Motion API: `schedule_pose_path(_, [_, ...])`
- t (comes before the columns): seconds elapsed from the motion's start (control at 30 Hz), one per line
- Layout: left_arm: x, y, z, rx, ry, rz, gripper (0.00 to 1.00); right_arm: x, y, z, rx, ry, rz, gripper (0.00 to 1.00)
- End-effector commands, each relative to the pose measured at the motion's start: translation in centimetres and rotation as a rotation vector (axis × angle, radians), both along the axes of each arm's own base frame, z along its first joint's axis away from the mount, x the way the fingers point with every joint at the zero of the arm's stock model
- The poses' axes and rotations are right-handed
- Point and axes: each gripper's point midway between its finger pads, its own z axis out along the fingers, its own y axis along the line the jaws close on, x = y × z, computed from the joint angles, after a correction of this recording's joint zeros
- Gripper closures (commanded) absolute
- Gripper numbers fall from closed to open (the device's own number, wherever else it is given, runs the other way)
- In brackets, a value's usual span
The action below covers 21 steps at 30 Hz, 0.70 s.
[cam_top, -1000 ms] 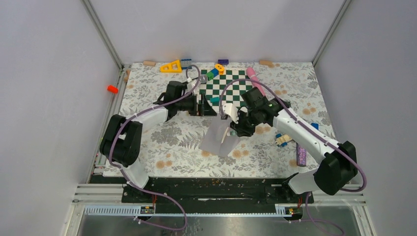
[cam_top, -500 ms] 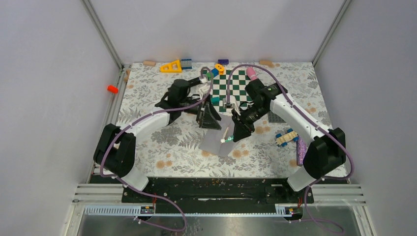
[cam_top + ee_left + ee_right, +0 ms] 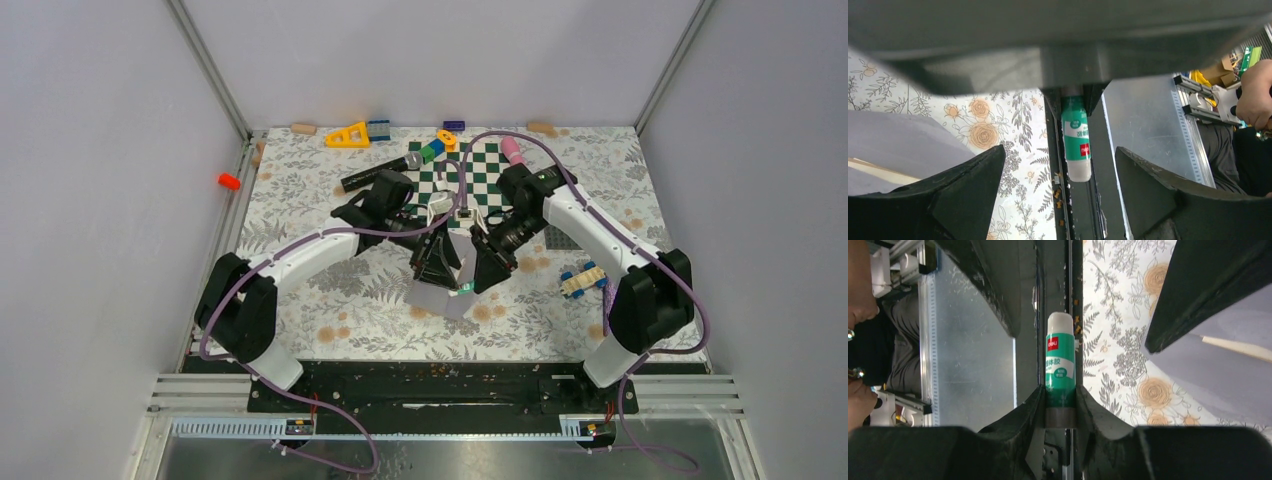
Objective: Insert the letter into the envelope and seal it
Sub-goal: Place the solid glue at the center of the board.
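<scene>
From above, my two arms meet over the middle of the floral table (image 3: pixel 350 320). The envelope (image 3: pixel 432 298) lies flat there. My left gripper (image 3: pixel 438 266) hangs over its middle. My right gripper (image 3: pixel 480 272) is just beside it on the right, with a green and white glue stick (image 3: pixel 463 289) poking out over the envelope.

In the left wrist view, my left fingers (image 3: pixel 958 195) stand wide apart, one on each side of the glue stick, touching it on neither side and holding nothing. The stick reaches in from the right gripper, white cap at its free end. The grey envelope lies under my left-hand finger, and a thin cream edge shows on it.

In the right wrist view, my right fingers (image 3: pixel 1023 420) are clamped on the green base of the glue stick, cap pointing away. The envelope lies to the right on the flowered cloth. I cannot tell whether the cream edge on it is the letter.
</scene>
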Motion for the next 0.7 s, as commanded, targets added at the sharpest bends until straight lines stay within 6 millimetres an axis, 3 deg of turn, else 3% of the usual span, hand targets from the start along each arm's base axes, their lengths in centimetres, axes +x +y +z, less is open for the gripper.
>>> schedule_pose_path(0.0, [-0.6, -1.2, 0.6, -0.02, -0.062, -0.053, 0.21, 1.1, 0.9, 0.8, 0.022, 0.001, -0.027, 1.0])
schedule_pose_path(0.17, [-0.8, -1.6, -0.3, 0.019, -0.069, -0.046, 0.32, 2.1, 1.1, 0.1, -0.009, -0.009, -0.072, 1.0])
schedule_pose_path(0.3, [0.4, -1.9, -0.5, 0.01, 0.001, 0.028, 0.24, 2.8, 1.2, 0.4, 0.021, -0.028, -0.124, 1.0])
schedule_pose_path(0.4, [1.3, -1.9, -0.2, -0.041, 0.052, 0.053, 0.24, 3.6, 1.1, 0.4, 0.051, -0.036, -0.176, 1.0])
schedule_pose_path(0.67, [1.0, -1.8, -0.2, -0.055, 0.065, 0.034, 0.25, 4.1, 0.6, 0.7, 0.116, 0.034, -0.216, 1.0])
